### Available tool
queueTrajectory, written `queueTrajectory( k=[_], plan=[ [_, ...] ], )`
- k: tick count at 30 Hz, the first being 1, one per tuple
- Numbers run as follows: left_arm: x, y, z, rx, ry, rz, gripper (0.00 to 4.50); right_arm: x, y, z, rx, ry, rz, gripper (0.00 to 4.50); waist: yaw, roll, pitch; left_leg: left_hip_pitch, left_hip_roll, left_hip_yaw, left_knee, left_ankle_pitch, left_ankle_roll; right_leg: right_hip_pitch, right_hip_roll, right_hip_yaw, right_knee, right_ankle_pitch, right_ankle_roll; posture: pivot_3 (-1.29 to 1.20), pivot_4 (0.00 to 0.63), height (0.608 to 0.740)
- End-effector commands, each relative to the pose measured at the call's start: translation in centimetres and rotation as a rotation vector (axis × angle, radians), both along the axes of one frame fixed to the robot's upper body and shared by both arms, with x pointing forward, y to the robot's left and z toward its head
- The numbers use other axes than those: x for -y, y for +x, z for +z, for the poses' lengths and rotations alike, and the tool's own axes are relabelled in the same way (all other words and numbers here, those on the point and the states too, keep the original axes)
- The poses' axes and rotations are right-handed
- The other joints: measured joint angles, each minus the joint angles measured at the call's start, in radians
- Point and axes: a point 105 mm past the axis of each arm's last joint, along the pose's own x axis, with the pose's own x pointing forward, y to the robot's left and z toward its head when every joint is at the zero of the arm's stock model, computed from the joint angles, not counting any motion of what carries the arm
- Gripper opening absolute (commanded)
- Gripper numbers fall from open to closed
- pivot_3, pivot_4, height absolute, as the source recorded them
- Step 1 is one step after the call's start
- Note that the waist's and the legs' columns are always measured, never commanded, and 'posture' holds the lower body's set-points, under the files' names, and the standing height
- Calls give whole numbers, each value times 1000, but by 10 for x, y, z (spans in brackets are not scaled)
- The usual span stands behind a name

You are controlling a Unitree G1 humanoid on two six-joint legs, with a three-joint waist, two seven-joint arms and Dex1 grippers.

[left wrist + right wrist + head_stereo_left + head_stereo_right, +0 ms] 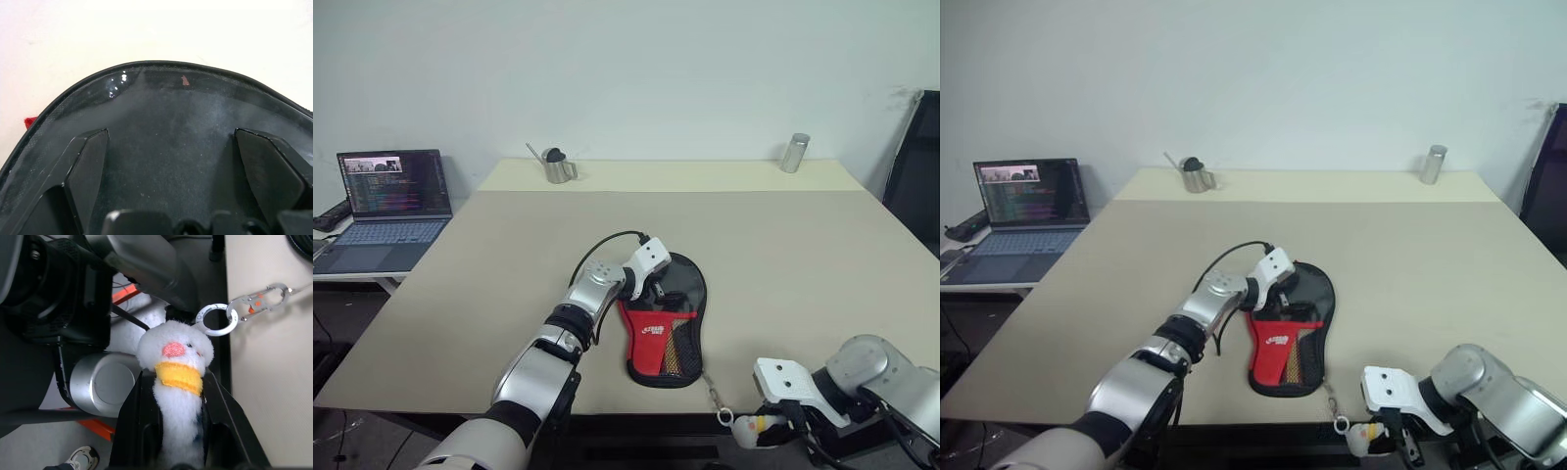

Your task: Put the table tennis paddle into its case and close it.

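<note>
The case (664, 328) lies flat near the table's front edge, black and rounded at its far end, red with a white logo and a mesh panel at its near end. My left gripper (655, 287) rests over the black rounded part, and its fingers (88, 161) stand wide open on that surface (166, 127). A thin chain with a clasp (259, 301) and ring (216, 319) runs from the case to a white-yellow plush charm (178, 357). My right gripper (176, 382) is shut on the charm just past the table's front edge (756, 427). The paddle is hidden; something brownish shows behind the mesh (682, 350).
An open laptop (391, 201) sits on a side table to the left. At the table's far side stand a small metal pitcher (558, 166) and a metal cylinder (794, 153). A dark chair back (915, 166) rises at the right.
</note>
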Motion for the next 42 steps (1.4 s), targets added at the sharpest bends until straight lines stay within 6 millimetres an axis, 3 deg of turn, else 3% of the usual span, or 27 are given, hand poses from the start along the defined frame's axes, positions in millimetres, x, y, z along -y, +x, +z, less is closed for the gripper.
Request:
queueTrajectory(
  k=[1, 4, 12, 16, 20, 24, 28, 30, 33, 37, 42],
  plan=[
    [-28, -5, -35, -95, 133, 60, 4500, -6, -9, 4, -29, 21, 57, 420, 0, 0, 0, 0, 0, 0, 0, 0, 0, 0, 0, 0, 0, 0, 0, 0, 150, 740],
    [-29, -5, -36, -95, 137, 63, 4500, -3, -5, 6, -13, 17, 47, 420, 0, 0, 0, 0, 0, 0, 0, 0, 0, 0, 0, 0, 0, 0, 0, 0, 150, 740],
    [-29, -2, -33, -84, 129, 75, 4500, 17, 36, 16, 138, -33, -39, 419, -2, 0, 0, 0, 0, 0, 0, 0, 0, 0, 0, 0, 0, 0, 0, 0, 150, 740],
    [-30, 0, -29, -73, 122, 84, 4500, 24, 55, 12, 193, -67, -91, 417, -2, -1, 0, 1, 0, 0, 0, 0, 0, 0, 0, 0, 0, 0, 0, 0, 150, 740],
    [-34, 4, -25, -62, 113, 107, 4500, 28, 59, 7, 167, -86, -114, 1672, -2, -1, 0, 1, 0, 0, 0, 0, 0, 0, 0, 1, 0, 0, 0, 0, 150, 740],
    [-42, 5, -19, -64, 74, 123, 4500, 34, 68, 15, 188, -95, -130, 2998, -3, -1, 0, 1, 0, 0, 0, 0, 0, 0, 0, 1, 0, 0, 0, 0, 150, 740],
    [-54, 2, 9, -118, -101, 120, 4500, 54, 76, 36, 217, -132, -133, 4382, -6, 0, 1, 0, 0, 0, -1, 0, 0, -1, 0, 0, 0, 0, 0, 0, 150, 740],
    [-65, -7, 25, -100, -136, 78, 4500, 69, 79, 47, 230, -154, -141, 4448, -11, 1, 2, -2, 0, 1, -1, 0, 0, -4, 0, 0, 1, 0, 0, 0, 150, 740],
    [-110, -32, 56, -46, -159, 48, 4500, 98, 87, 68, 264, -181, -188, 4448, -18, 1, 4, -9, 0, 1, -1, 2, -4, -12, 0, 2, 3, 3, -6, 0, 150, 740],
    [-156, -76, 90, -36, -192, 44, 4500, 116, 107, 123, 307, 142, -394, 4448, -28, 0, 14, -11, 1, 1, -3, 2, -6, -15, 0, 3, 1, 2, -9, 0, 150, 740],
    [-191, -127, 99, -105, -159, 50, 4500, 145, 110, 141, 285, 239, -511, 4448, -17, 3, 19, -11, 1, 1, -4, -1, -4, -15, -1, 2, 0, -1, -12, 0, 150, 740]
  ],
)
